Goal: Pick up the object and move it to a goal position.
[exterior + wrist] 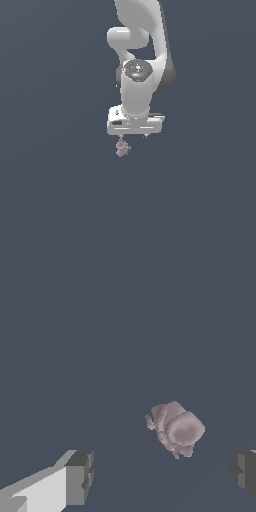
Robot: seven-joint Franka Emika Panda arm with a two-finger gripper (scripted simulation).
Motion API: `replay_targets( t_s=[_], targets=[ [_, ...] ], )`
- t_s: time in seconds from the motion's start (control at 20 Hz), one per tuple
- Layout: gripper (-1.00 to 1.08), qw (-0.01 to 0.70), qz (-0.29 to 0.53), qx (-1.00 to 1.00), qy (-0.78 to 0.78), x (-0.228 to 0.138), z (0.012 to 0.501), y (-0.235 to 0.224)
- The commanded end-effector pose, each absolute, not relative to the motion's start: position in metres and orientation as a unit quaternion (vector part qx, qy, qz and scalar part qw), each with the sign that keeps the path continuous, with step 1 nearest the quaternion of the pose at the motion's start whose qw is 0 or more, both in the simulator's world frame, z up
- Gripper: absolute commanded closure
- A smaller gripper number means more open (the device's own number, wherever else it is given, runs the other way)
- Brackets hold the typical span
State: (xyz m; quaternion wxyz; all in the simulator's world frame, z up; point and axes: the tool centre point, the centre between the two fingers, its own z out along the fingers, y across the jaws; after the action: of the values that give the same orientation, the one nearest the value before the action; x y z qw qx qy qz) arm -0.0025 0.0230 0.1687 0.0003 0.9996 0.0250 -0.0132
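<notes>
Below my gripper [133, 136], toward the exterior view's left of its centre, the object [122, 148] lay on the flat dark ground [60, 200], small and knobbly and pale pink. My fingers [79, 477] stood wide apart, holding nothing; in the wrist view one pad showed on each side of the frame with the object [175, 428] between their lines but not between the pads themselves, and nearer one pad than the other. I judged I was hovering just above it, not yet down around it, though how much height remained I could not tell from either view. The main risk, as I saw it, was that offset: if I dropped straight down, one fingertip might land on or clip the object and knock it away, because it sat off my centre line. Closing while off centre could also push it sideways across the ground before the second pad reached it. Its lumpy shape worried me too; the pads might catch only a bump, and so small a piece could twist or pop out when I squeezed or lifted. Coming down too far, I could press my tips into the ground. No goal marker showed in either view, so I could not judge the carry.
</notes>
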Motion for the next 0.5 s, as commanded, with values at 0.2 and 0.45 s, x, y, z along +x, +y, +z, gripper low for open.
replay_targets(
  t_s=[0.2, 0.45],
  targets=[
    [-0.92, 0.002, -0.01, 0.999, 0.031, -0.001, 0.171, 0.021],
    [-0.92, 0.008, -0.002, 0.999, 0.046, 0.004, 0.179, 0.016]
  ],
)
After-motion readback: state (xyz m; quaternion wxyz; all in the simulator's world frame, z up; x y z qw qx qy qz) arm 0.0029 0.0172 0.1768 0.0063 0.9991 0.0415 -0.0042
